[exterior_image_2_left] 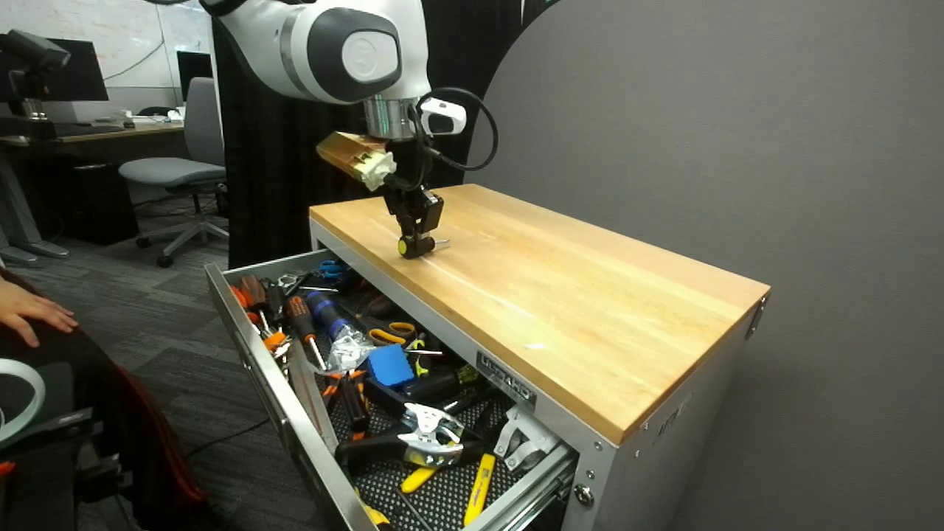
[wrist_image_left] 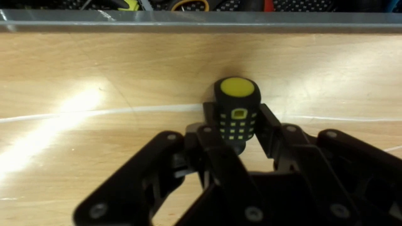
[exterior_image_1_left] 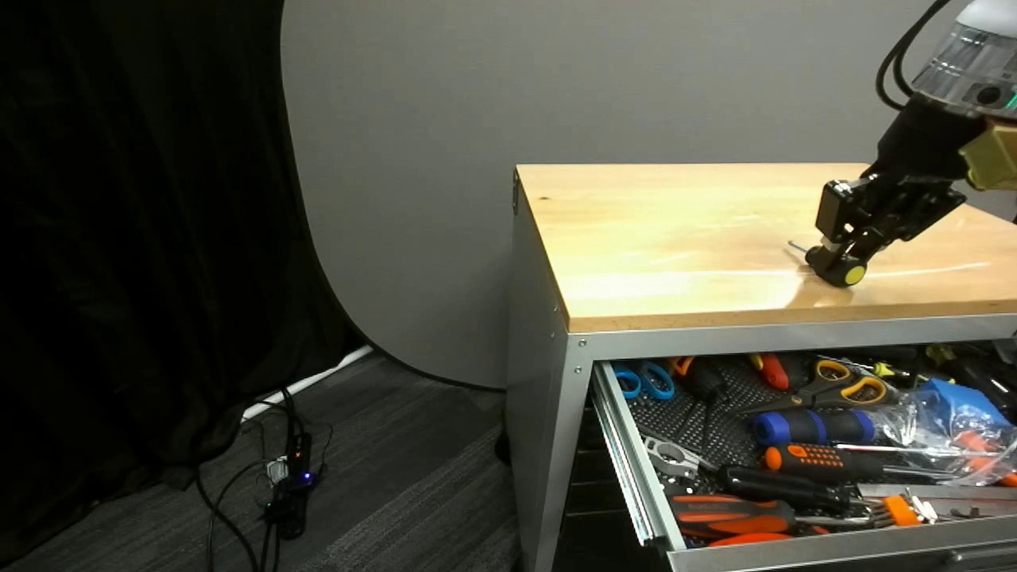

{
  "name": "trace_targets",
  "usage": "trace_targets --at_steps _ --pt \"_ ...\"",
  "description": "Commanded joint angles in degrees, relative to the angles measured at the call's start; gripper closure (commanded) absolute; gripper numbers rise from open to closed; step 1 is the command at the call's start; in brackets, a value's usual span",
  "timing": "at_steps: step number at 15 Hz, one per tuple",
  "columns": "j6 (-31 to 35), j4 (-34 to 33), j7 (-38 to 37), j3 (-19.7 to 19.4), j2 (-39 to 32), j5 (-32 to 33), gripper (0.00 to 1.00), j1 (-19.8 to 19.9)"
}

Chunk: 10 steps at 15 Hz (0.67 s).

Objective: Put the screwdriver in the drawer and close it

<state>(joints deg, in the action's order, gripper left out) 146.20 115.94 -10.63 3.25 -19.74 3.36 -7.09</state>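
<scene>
Where the two black fingers [wrist_image_left: 268, 128] of the gripper [wrist_image_left: 237, 116] meet the screwdriver [wrist_image_left: 237, 88], they press on opposite sides of its stubby handle — a sensible hold, it seems, since the fat barrel gives them more to grip than the thin metal shank would. The handle is rounded and black, dotted with small yellow squares and capped by a smooth yellow disc. That cap faces the drawer [exterior_image_1_left: 794, 548], while the shank points away from it. The screwdriver is low over the front part of the tabletop [exterior_image_1_left: 675, 230], near the drawer; whether it touches the wood or hangs just clear, I cannot tell. The wood is pale and glossy, streaked with reflected light, and it ends in a square front edge above the grey metal cabinet [exterior_image_1_left: 536, 381]. Below that edge the drawer stands pulled well out, presumably so the screwdriver can be lowered in from above; closing it would come last. Its walls are thin, straight metal, with a silver runner [exterior_image_1_left: 630, 469] along the side, and a black studded mat [exterior_image_2_left: 442, 505] lines the floor, likely to stop things sliding. On it lie a thick blue handle [exterior_image_1_left: 814, 427], crinkled clear plastic [exterior_image_1_left: 906, 417] and a chunky spring clamp [exterior_image_2_left: 431, 435] — crowded enough that the screwdriver may have to settle on top of something.
</scene>
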Motion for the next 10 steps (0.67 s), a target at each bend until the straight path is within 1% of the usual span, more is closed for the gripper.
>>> trace_targets --at_steps 1,2,3,4,5,7,10 --pt "-9.43 2.37 -1.86 -3.7 3.92 4.04 0.79 -0.2" --pt "-11.26 2.18 -3.51 -4.62 4.16 6.09 0.79 -0.42" --pt "-11.53 3.58 -5.57 -5.35 3.34 8.9 0.79 -1.06" --pt "-13.26 5.39 -5.29 -5.47 4.9 9.67 0.79 -0.43" --pt "-13.06 6.72 -5.44 -5.48 5.67 10.0 0.79 -0.01" --pt "-11.94 8.93 -6.39 -5.28 6.29 8.85 0.79 0.72" --pt "-13.4 11.62 -4.93 -4.85 8.45 6.45 0.79 2.02"
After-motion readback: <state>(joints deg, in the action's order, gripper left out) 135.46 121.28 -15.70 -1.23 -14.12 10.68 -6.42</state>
